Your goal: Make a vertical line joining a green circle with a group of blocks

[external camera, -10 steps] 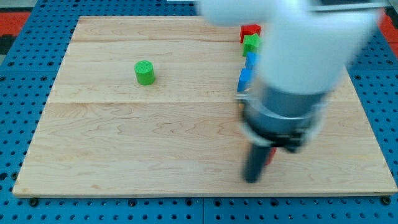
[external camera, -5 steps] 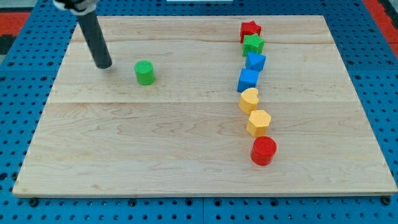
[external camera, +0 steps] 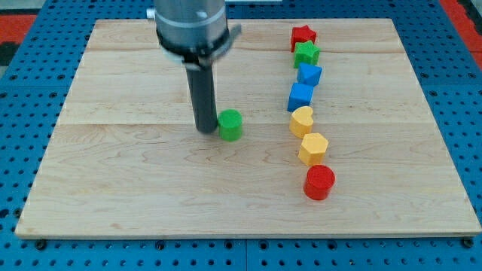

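The green circle (external camera: 230, 124) sits near the middle of the wooden board (external camera: 135, 188). My tip (external camera: 205, 129) rests just to its left, touching or nearly touching it. To the view's right a column of blocks runs top to bottom: red star (external camera: 303, 35), green star (external camera: 306, 53), blue block (external camera: 309, 74), blue cube (external camera: 300, 96), yellow heart-like block (external camera: 302, 120), yellow hexagon (external camera: 313, 148), red circle (external camera: 319, 182). The green circle is left of the column, level with the yellow heart-like block.
The board lies on a blue pegboard (external camera: 22, 90). The arm's grey body (external camera: 190, 26) hangs over the board's top middle.
The green circle has been pushed right and down, from the upper left toward the column. My tip moved from the circle's upper left to right beside it.
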{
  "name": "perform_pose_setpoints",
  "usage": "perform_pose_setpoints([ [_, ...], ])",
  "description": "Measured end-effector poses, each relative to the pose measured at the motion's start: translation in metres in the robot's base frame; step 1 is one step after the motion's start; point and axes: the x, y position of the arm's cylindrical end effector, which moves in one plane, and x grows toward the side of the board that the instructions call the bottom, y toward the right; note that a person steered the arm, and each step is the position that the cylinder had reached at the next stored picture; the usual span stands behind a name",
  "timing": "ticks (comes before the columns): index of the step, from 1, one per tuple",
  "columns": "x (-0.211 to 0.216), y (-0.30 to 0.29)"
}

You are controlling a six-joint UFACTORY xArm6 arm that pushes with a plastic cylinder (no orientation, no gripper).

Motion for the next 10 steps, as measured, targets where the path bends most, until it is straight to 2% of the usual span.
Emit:
perform_pose_setpoints([
  [1, -0.037, -0.018],
  [2, -0.068, 0.005],
  [4, 0.055, 0.028],
  [6, 0.054, 0.031],
  [8, 0.117, 0.070],
  [9, 0.120, 0.055],
  [10, 0.045, 0.024],
])
